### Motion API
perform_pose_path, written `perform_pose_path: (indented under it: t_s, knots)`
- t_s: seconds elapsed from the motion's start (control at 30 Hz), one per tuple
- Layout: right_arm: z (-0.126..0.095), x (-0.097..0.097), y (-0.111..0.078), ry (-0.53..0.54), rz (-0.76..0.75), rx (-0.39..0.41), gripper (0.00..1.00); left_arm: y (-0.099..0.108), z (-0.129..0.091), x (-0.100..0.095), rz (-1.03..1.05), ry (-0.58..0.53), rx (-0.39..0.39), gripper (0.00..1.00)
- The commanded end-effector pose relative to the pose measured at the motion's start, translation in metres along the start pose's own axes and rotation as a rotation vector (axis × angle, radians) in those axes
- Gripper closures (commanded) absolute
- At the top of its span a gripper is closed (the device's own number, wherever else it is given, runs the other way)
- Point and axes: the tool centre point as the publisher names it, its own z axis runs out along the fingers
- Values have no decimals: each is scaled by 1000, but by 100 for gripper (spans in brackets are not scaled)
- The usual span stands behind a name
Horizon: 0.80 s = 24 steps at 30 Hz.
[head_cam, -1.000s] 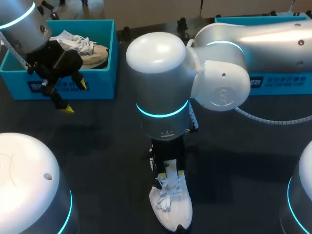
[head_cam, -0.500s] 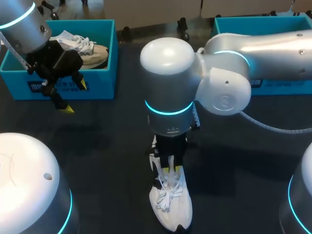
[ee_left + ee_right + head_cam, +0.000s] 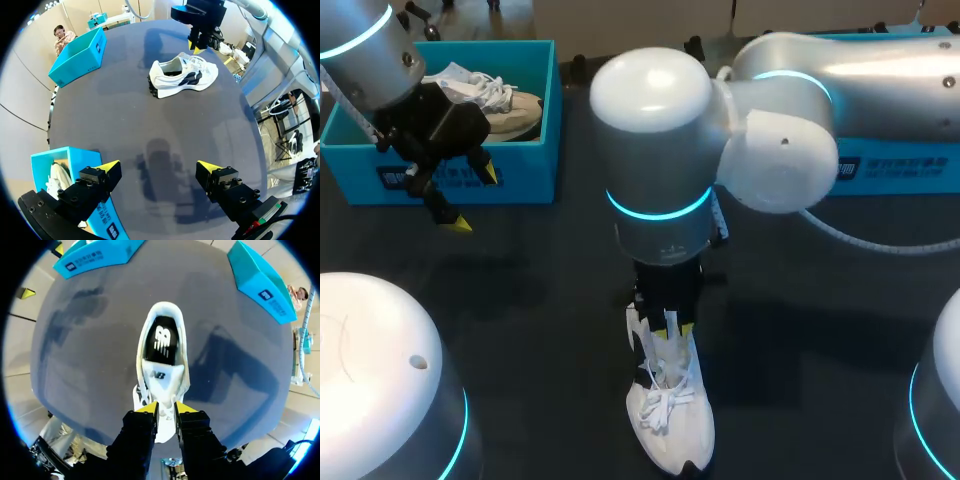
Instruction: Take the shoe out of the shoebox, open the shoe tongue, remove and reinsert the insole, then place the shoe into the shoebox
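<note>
Our right arm (image 3: 770, 150) swings back slightly; the right gripper (image 3: 165, 409) pinches the shoe (image 3: 672, 425) at its tongue on the bench (image 3: 520, 300), left gripper (image 3: 159, 166) spread. We judge opening the tongue (image 3: 159, 374) underway; next we pull it wide.

White sneaker (image 3: 670, 420) with white laces (image 3: 662, 400), navy side markings and a black insole (image 3: 161, 342) bearing a white mark. Turquoise shoebox (image 3: 535, 150) holding a cream-and-white shoe (image 3: 495, 95). Dark grey desk (image 3: 520, 300). Left tool (image 3: 472, 198): black, yellow-tipped. Silver left arm (image 3: 365, 50) and right arm (image 3: 660, 130), ringed in glowing cyan.
</note>
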Motion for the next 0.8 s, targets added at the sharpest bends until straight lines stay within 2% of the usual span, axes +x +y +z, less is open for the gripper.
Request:
perform_pose_path:
  t_s: [0.03,0.37,0.6,0.63,0.67,0.77,0.8]
  knots:
    - [16,6,15,-3,-28,22,79,0,0,0,1,1,-3,0]
    - [42,3,27,63,-56,31,78,0,0,0,1,1,-3,0]
    - [4,-1,19,22,-111,-2,75,0,0,0,1,1,-3,0]
    - [-1,-3,20,33,-157,-1,72,0,0,0,1,1,-3,0]
    - [-6,-6,21,51,-209,-6,65,0,0,0,1,1,-3,0]
    - [-16,-16,26,101,-376,-15,58,0,0,0,1,1,-3,0]
    - [-19,-19,28,89,-396,-16,53,0,0,0,1,1,-3,0]
